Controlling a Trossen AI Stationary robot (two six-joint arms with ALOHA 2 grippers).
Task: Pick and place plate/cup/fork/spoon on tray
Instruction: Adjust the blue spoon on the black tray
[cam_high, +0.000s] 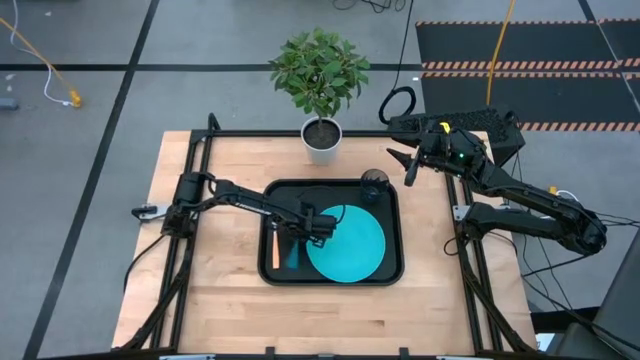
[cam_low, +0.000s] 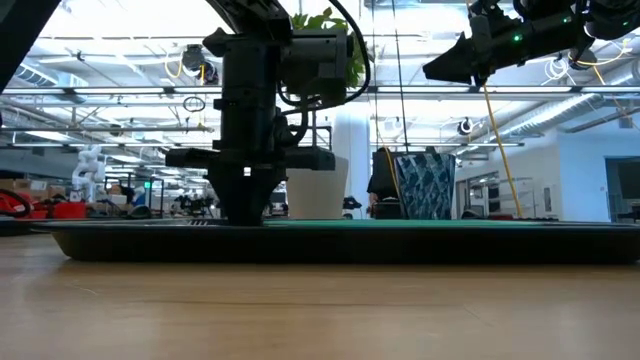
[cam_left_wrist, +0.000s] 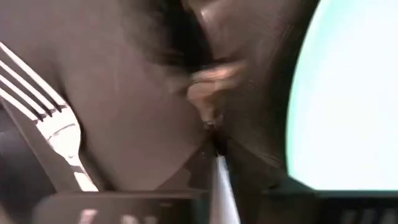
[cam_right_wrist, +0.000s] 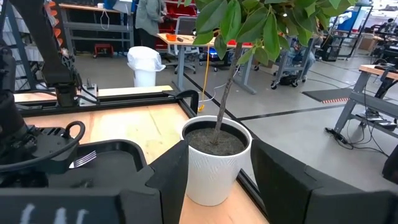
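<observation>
From above, my left gripper (cam_high: 300, 230) is down inside the black rectangular tray (cam_high: 392, 270), a smooth dark slab with rounded corners and a low rim, lying on the pale wood-grain table (cam_high: 220, 300). The gripper sits over the light blue handle of the spoon (cam_high: 292, 252), just beside the round, flat turquoise plate (cam_high: 350, 245). The fork (cam_high: 275, 245) lies next to the spoon, its orange handle parallel to the blue one. The small smoky cup (cam_high: 374, 186) stands in the tray's far corner. My right gripper (cam_high: 412, 165) hangs above the table's far right edge, near the white ribbed pot (cam_high: 321, 142) of the leafy plant.

At table level, my left gripper (cam_low: 245, 205) reaches straight down to the tray (cam_low: 400, 243), whose rim shows as a long dark band; a thin turquoise line of plate (cam_low: 400, 224) sits above it.

Through my left wrist, glossy silver fork tines (cam_left_wrist: 37, 93) lie on the tray's dull dark floor (cam_left_wrist: 124, 112), the spoon's pale handle (cam_left_wrist: 221, 186) runs up the middle between my fingers, and the plate's (cam_left_wrist: 348, 99) curved edge glows at one side. I cannot tell whether my fingers have closed on the handle.

Through my right wrist, my fingers (cam_right_wrist: 298, 180) stand partly apart, empty, framing the pot (cam_right_wrist: 214, 158) with its gritty soil.
</observation>
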